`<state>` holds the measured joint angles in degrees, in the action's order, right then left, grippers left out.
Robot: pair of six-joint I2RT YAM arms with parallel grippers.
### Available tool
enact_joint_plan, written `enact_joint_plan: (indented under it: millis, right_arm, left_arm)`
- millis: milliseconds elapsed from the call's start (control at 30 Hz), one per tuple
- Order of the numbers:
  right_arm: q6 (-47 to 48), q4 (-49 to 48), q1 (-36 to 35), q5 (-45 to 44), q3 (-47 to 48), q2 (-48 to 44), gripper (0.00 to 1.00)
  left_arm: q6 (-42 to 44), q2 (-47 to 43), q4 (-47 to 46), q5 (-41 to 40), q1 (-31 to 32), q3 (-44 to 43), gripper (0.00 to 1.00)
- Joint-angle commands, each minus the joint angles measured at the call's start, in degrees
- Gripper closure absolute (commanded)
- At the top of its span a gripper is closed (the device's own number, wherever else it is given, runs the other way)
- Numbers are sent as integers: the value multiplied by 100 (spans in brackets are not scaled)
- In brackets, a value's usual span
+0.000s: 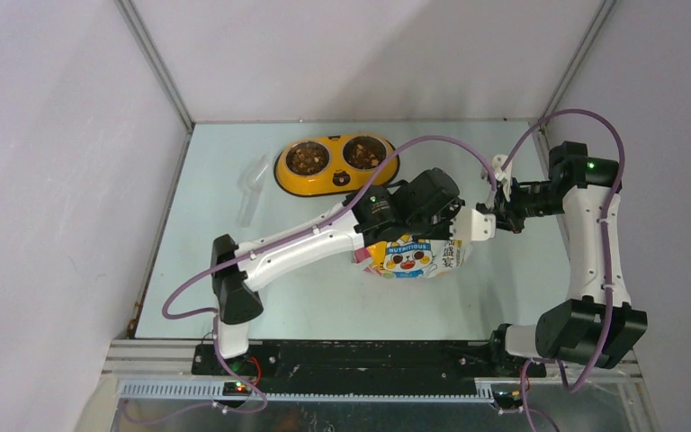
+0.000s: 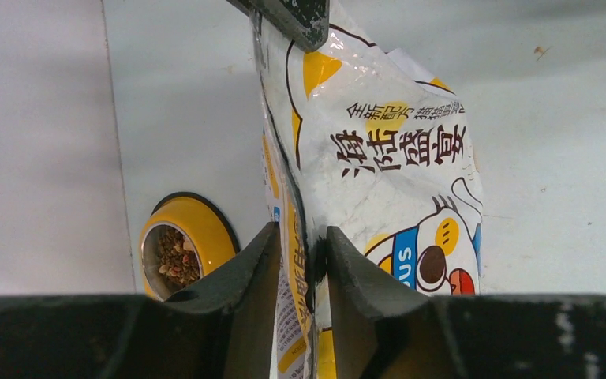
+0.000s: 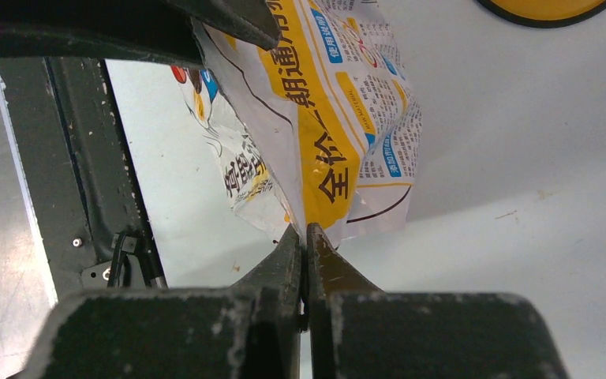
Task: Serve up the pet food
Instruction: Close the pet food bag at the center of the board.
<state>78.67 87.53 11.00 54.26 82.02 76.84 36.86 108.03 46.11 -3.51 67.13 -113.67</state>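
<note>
The pet food bag (image 1: 414, 259), crinkly yellow and white with a cartoon cat, hangs above the table between both arms. My left gripper (image 2: 300, 233) is closing on one folded edge of the bag (image 2: 387, 158), with a finger on each side. My right gripper (image 3: 305, 229) is shut tight on a thin corner of the bag (image 3: 339, 103), and its finger (image 2: 292, 16) shows at the top of the left wrist view. Brown kibble (image 1: 307, 159) lies in both steel cups of the yellow double bowl (image 1: 336, 184). One filled cup (image 2: 175, 257) also shows in the left wrist view.
A clear plastic scoop (image 1: 252, 184) lies left of the bowl. Grey walls close in the table on the left, the back and the right. The black base rail (image 3: 63, 158) runs along the near edge.
</note>
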Motion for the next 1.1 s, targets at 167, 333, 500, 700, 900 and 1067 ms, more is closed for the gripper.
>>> enact_joint_plan:
  millis: [167,333,500,700,900,1067]
  right_arm:
    - [168,374,20,250,240,132,100]
    - [229,419,37,264,245,112,100]
    - [243,424,52,260,231,113,100]
    - [241,423,60,290,218,83,100]
    - [232,428,60,304,218,79,100]
    - [227,427,60,297,218,84,100]
  left_arm:
    - [209,-36,-283,-386,93,106,71]
    - [227,-28,-286,-429,115,104,100]
    - [168,-53,-175,-253,86,-43,100]
    - [-147,-14,-134,66,-2,-322,86]
    - [-160,193,-180,25,77,-464,52]
    - [-141,349,-187,-43,169,-609,53]
